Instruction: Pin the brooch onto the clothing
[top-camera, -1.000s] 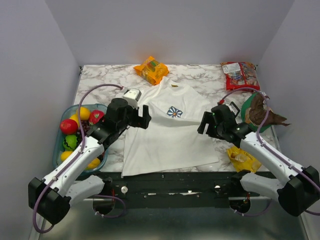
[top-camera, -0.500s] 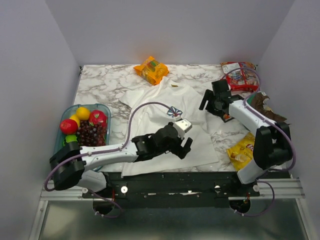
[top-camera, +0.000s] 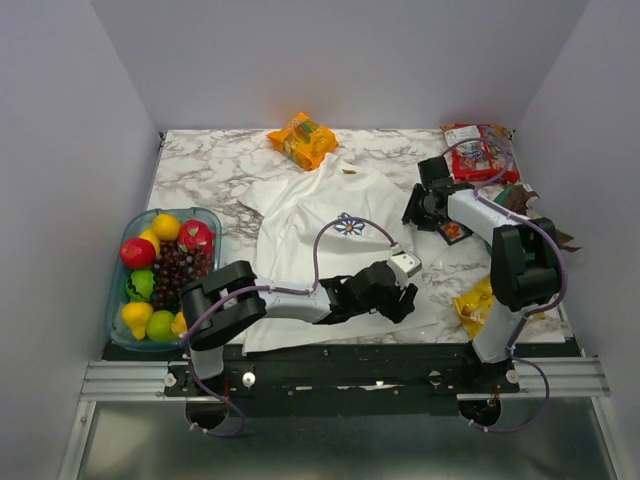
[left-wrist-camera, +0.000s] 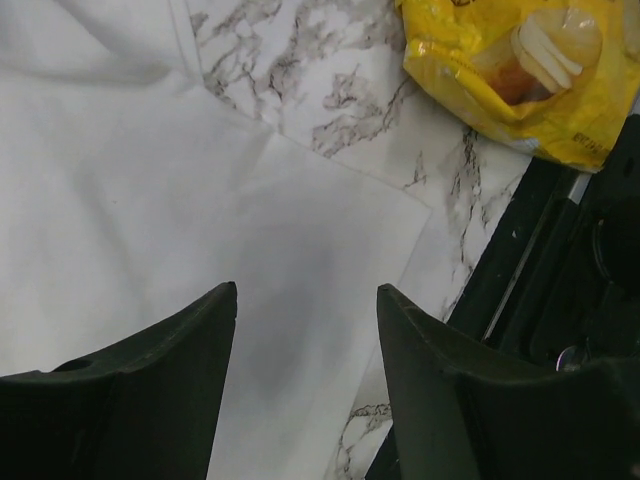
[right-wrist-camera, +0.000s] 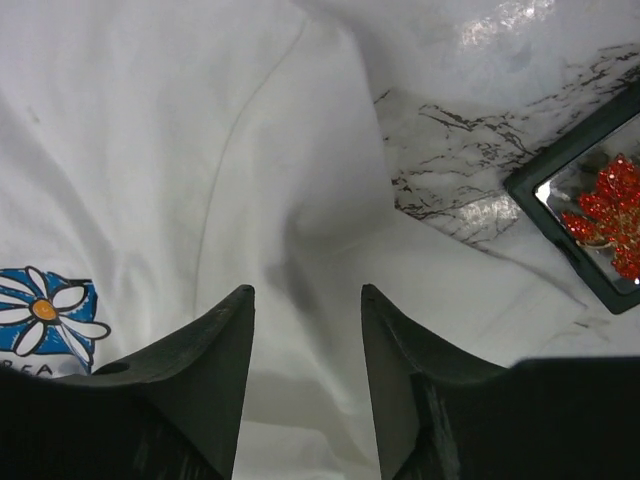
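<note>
Beside the shirt (top-camera: 290, 240) lies the brooch (right-wrist-camera: 608, 215), ungrasped; left tool (left-wrist-camera: 306, 290) and right tool (right-wrist-camera: 306, 292) hang over the shirt, jaws apart, empty. Next, likely: right tool takes brooch.

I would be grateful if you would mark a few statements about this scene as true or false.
1. The brooch lies in a small black tray beside the T-shirt. True.
2. The brooch is pinned to the T-shirt. False: it sits in the tray, off the fabric.
3. The left gripper grips the yellow bag. False: its fingers stand apart over the shirt's hem corner, with nothing between them.
4. The daisy print faces up. True.
5. The right gripper is above the shirt, open and holding nothing. True.
</note>
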